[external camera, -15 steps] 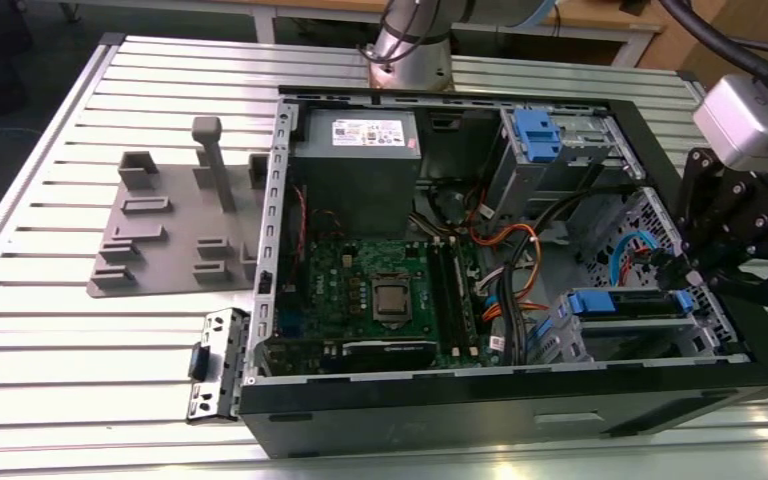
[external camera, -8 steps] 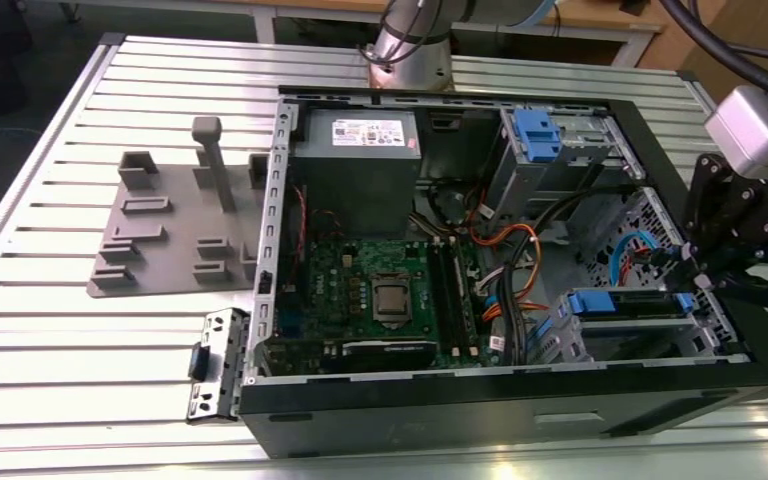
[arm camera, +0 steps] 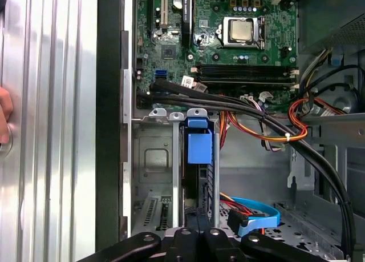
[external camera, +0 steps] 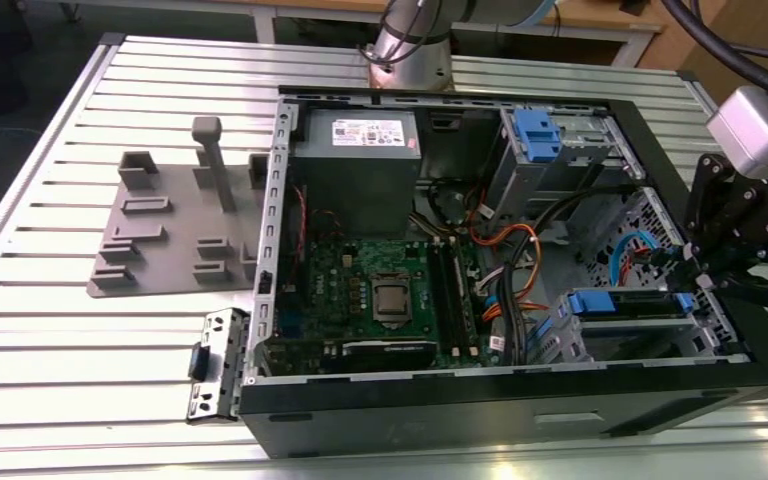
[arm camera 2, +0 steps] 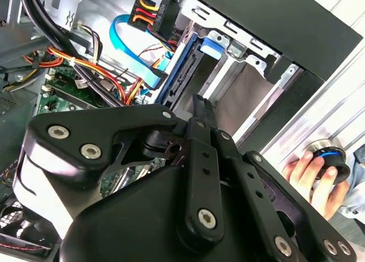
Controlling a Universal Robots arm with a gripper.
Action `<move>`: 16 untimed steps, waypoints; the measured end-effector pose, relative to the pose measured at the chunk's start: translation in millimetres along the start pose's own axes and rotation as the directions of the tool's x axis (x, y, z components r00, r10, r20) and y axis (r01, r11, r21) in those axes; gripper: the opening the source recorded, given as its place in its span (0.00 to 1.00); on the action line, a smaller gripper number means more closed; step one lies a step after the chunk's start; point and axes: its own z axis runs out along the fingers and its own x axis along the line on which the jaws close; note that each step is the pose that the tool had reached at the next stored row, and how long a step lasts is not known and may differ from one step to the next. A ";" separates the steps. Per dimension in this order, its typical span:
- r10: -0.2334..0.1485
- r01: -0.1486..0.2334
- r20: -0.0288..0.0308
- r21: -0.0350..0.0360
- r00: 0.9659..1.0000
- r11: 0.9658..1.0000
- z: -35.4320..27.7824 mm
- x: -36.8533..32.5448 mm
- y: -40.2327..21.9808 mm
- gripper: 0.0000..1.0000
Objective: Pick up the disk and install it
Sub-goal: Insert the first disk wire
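Slatted metal desk (external camera: 51, 330), carrying all items.
- Small silver metal bracket (external camera: 217, 365), on the desk at the near edge, just to the exterior view's left of the case.
- Open computer case (external camera: 518, 410), lying on its side.
- The disk (external camera: 631, 303), standing on edge in the drive cage at the case's near corner on the exterior view's right. Blue rail frame along its edges, and a blue tab at its end in the first wrist view (arm camera: 199, 145).
- Gripper (external camera: 695, 285), at the case wall on the exterior view's right. Its fingers (arm camera: 201, 230) were drawn together, tips at the disk's end. Whether they pinched it could not be told.
- A person's hand (arm camera 2: 311, 176), on a round black knob (arm camera 2: 329, 159) outside the case.
- Green motherboard (external camera: 357, 280), mid-case.
- Grey moulded tray (external camera: 171, 230), on the desk to the exterior view's left.
- Grey power supply box (external camera: 357, 160), far side.
- Blue latch (external camera: 535, 128) on a grey cage, far corner.
- Arm column (external camera: 411, 45), beyond the case.
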 end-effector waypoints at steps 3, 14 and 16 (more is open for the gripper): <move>0.000 0.000 0.000 0.000 1.000 1.000 0.0 0.0 -0.1 0.10; 0.000 0.000 0.000 0.000 1.000 1.000 0.0 0.0 -0.2 0.41; 0.000 0.000 0.000 0.000 1.000 1.000 0.0 0.0 -0.4 0.47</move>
